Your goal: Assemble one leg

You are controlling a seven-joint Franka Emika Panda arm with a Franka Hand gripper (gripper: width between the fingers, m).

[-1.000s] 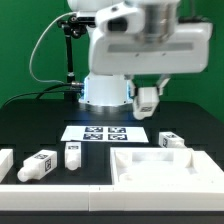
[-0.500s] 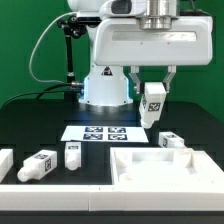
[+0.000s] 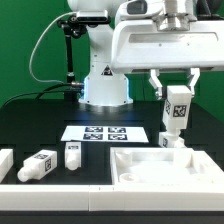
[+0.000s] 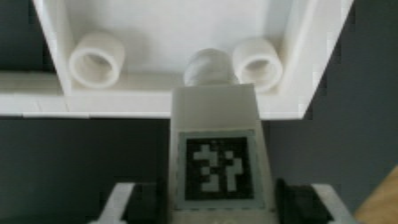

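Leg (image 3: 177, 112) reads as light, stiff, smooth plastic; fingers (image 3: 158, 86) clamp its upper flanks, a sound hold, though slick sides could slip.

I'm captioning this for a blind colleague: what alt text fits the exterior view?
The robot's hand holds a white tagged leg upright in the air above the white tray-shaped panel. Another leg sits just behind the panel, two more rest on the black table at the exterior view's left, and the marker board lies mid-table.
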